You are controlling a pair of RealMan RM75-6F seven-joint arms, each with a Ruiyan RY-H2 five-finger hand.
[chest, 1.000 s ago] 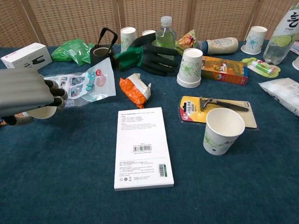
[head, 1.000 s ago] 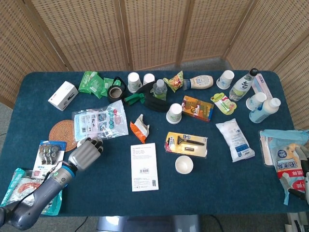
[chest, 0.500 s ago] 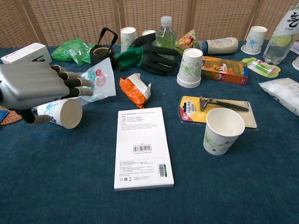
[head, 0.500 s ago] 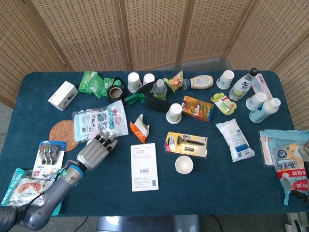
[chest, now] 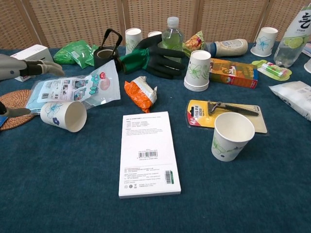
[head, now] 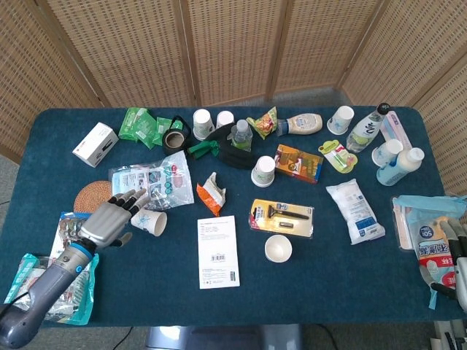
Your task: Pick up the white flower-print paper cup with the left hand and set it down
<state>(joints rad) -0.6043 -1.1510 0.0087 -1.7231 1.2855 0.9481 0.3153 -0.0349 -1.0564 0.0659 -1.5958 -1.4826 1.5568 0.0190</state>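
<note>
Release looks complete: the left hand has drawn back toward the left edge with its fingers spread wide and holding nothing, where half a second ago it was wrapped over the white flower-print paper cup. That cup now lies on its side on the blue cloth, mouth turned right, just beside the hand but free of it, touching the near edge of a clear plastic pouch and next to a woven round coaster. Set down, then, though tipped rather than upright, so the task appears finished in all but neatness. At the near right corner the right hand is held raised by some blue packets, and whether its fingers grip anything cannot be told. Nearest the onlooker, a white flat box lies label up beside an upright paper cup and a carded razor. Further off sit an orange snack bag, a stack of cups, black and green gloves and a clear bottle. The table is draped in dark blue felt, and behind it stand folding wicker screens.
</note>
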